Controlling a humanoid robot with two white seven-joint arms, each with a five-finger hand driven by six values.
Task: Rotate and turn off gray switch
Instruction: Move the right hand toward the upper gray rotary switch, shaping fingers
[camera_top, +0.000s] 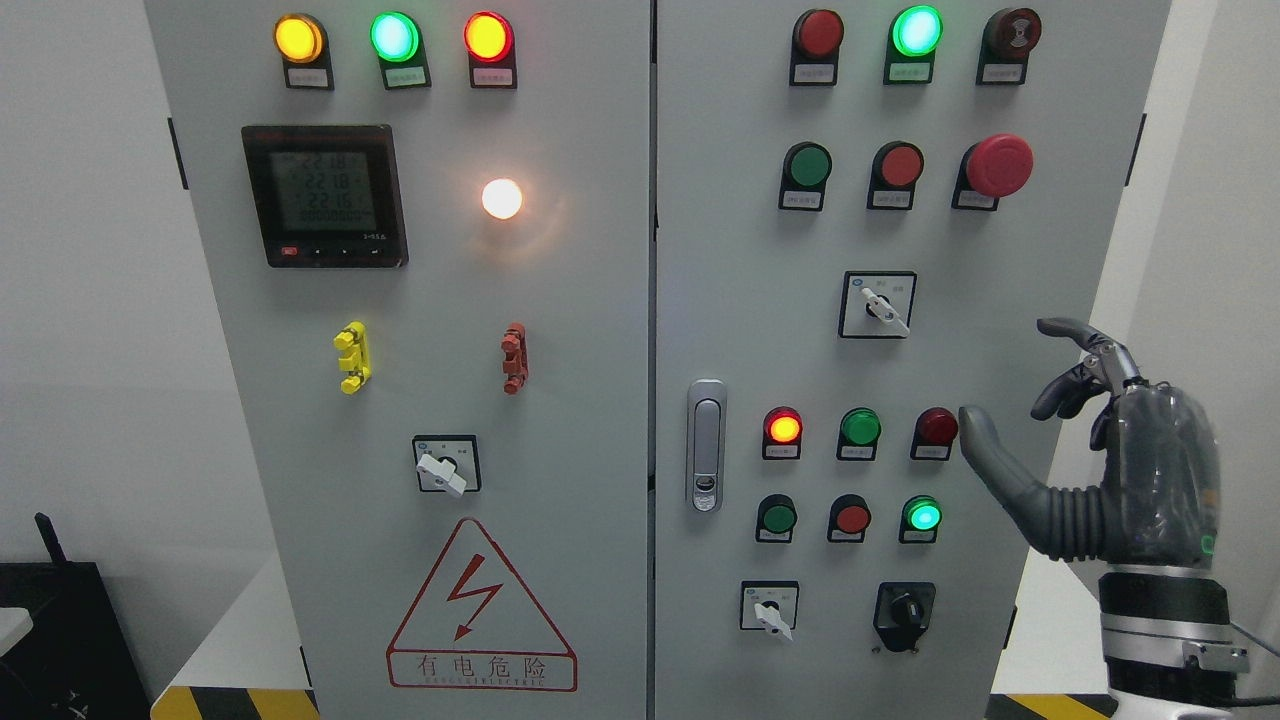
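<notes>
Matt painted metal cabinet (590, 330), shiny chrome door handle (706, 445), glossy dark plastic robot hand (1110, 460).

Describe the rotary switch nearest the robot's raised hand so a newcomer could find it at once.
Start at the right door of the gray cabinet and go to its middle, below the big red mushroom button. There a rotary switch sits in a black-framed white square, up and left of the right hand. No other control shares its row.

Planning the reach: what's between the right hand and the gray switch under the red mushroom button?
Head view: only bare door panel between right hand and gray switch.
</notes>
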